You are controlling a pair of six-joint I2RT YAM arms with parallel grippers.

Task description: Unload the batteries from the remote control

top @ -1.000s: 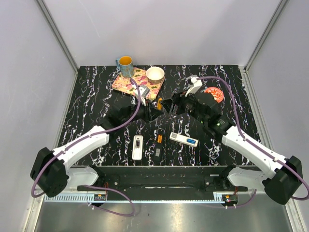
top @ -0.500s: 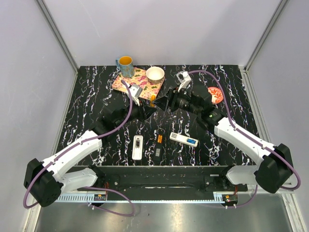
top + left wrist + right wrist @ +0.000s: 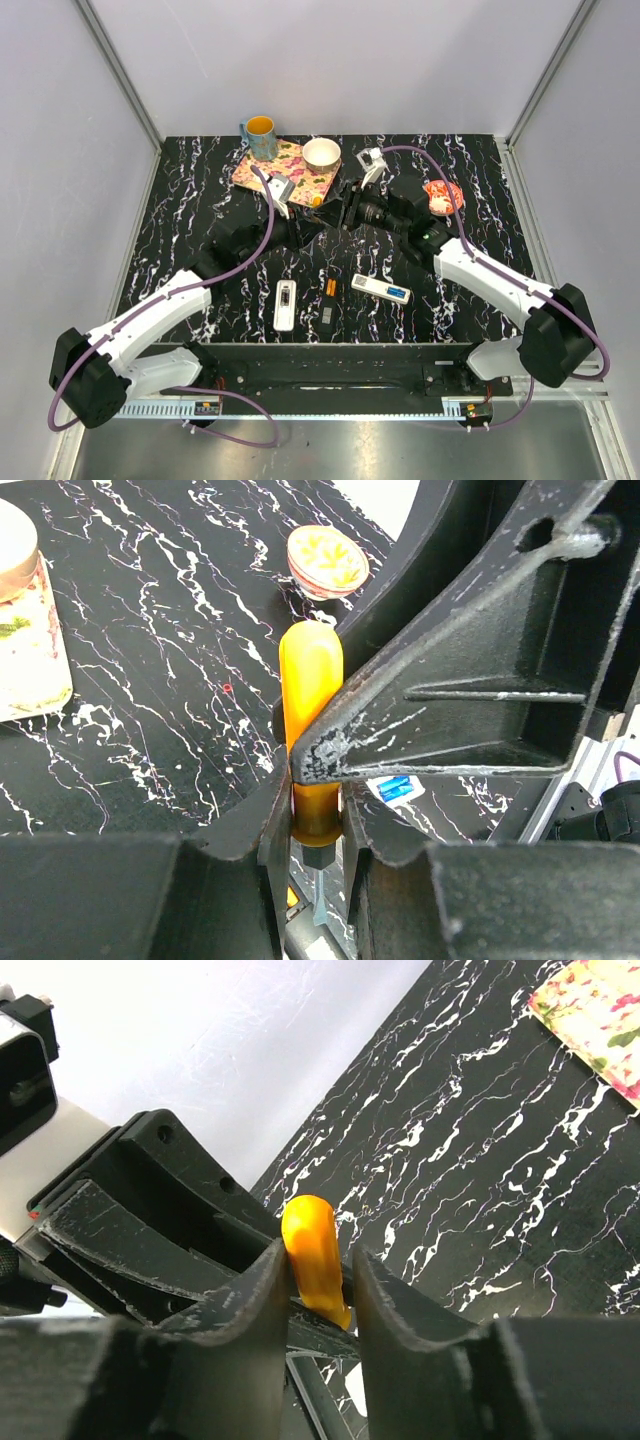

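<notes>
Over the black marbled worktop (image 3: 180,220), the left end effector (image 3: 313,780) is clamped on an orange-handled screwdriver (image 3: 311,680). The right end effector (image 3: 318,1270) brackets that handle closely, though actual contact cannot be told. Nearer the bases, a white remote (image 3: 375,287) holds blue batteries (image 3: 397,293); orange batteries sit in a black remote just beside it.

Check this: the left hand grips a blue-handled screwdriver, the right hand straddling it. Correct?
No: the screwdriver has an orange handle, as the left wrist view shows. The left hand grips it, the right hand straddling it.
</notes>
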